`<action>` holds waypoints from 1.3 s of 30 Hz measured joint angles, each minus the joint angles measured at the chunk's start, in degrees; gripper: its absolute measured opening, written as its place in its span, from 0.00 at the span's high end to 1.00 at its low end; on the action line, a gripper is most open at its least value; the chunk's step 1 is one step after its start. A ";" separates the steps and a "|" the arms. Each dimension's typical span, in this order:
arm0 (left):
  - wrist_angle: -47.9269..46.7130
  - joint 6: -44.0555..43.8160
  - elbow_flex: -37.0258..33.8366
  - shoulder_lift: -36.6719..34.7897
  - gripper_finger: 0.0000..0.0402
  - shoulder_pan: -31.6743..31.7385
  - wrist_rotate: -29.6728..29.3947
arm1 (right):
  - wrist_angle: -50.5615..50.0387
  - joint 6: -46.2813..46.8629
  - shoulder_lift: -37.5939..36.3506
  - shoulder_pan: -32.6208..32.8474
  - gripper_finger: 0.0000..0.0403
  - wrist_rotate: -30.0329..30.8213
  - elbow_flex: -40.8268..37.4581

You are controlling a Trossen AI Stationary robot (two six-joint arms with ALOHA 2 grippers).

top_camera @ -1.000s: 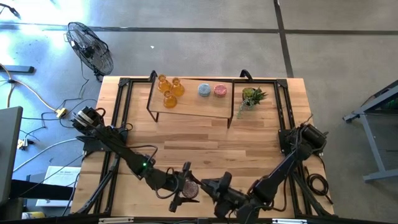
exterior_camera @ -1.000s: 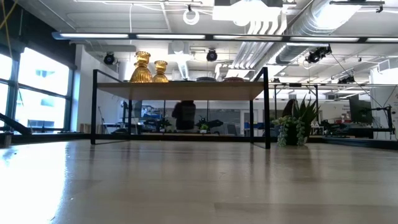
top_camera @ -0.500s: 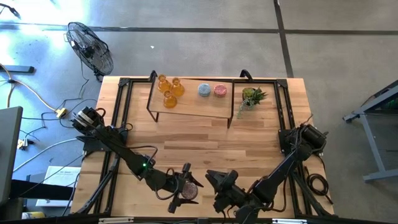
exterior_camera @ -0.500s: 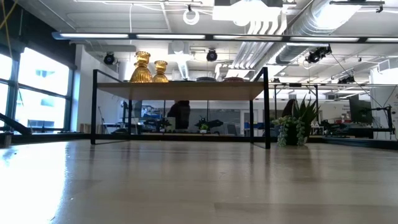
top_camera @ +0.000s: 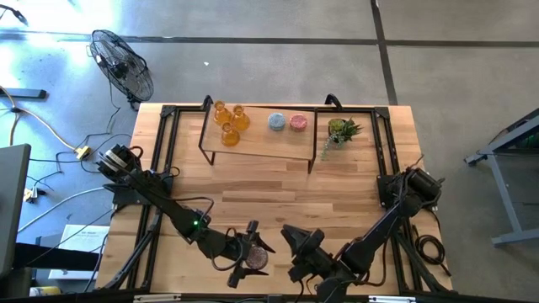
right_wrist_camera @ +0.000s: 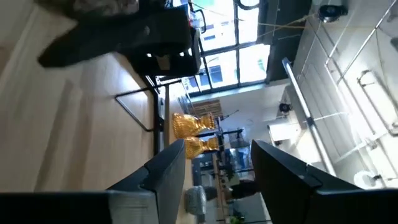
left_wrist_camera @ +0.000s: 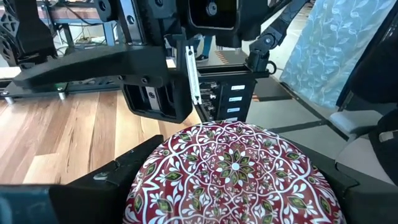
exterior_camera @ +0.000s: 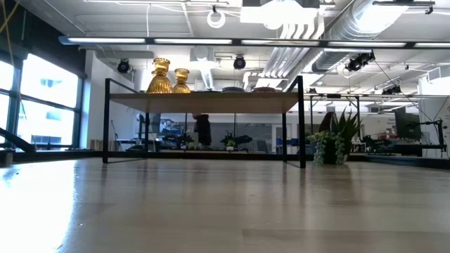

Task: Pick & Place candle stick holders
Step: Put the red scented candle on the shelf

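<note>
High view: the small black-framed shelf (top_camera: pixel 257 137) sits at the table's twelve o'clock edge, carrying three amber holders (top_camera: pixel 228 123) on its left part, then the blue-grey holder (top_camera: pixel 276 122) and the pink holder (top_camera: pixel 298 122) on its right part. The potted plant (top_camera: pixel 341 131) stands just beside the shelf at its three o'clock end. Down at six o'clock the left gripper (top_camera: pixel 250 253) is clamped on the mauve patterned holder (top_camera: pixel 258 256), while the right gripper (top_camera: pixel 295 239) hangs near it, fingers apart and holding nothing.

Low view: the shelf stands across the far table, amber holders on its top at the eleven o'clock side; neither arm shows here.

Left wrist view: the mauve patterned holder fills the space between the dark fingers (left_wrist_camera: pixel 118 177), seen from its decorated top.

Right wrist view: the two fingers stand apart with only the room between them, the amber holders far off.

Judging by this, five holders are placed; the sixth remains to be carried to the shelf.
</note>
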 joint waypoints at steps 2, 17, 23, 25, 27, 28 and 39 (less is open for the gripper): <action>-0.04 0.00 0.00 0.00 0.31 0.00 0.00 | 1.05 2.17 0.09 0.00 0.56 -0.42 0.00; -0.19 -0.02 -0.04 0.02 0.31 0.00 -0.07 | 1.61 7.08 0.09 0.07 0.56 -0.88 0.09; -0.45 -0.02 -0.04 0.02 0.31 0.00 -0.08 | 0.50 6.43 0.09 0.12 0.52 -3.41 0.09; -0.65 -0.03 -0.04 0.04 0.31 0.00 -0.09 | -0.16 6.74 0.09 0.13 0.48 -4.46 0.09; -0.65 -0.02 -0.06 0.04 0.31 0.00 -0.09 | -0.31 6.76 0.09 0.13 0.43 -4.93 0.07; -0.65 -0.02 -0.04 0.04 0.31 0.00 -0.09 | -0.59 6.73 0.09 0.13 0.40 -4.93 0.07; -0.50 -0.44 -0.07 0.04 0.31 0.00 -0.07 | -1.46 6.92 0.09 0.11 0.24 -7.07 0.07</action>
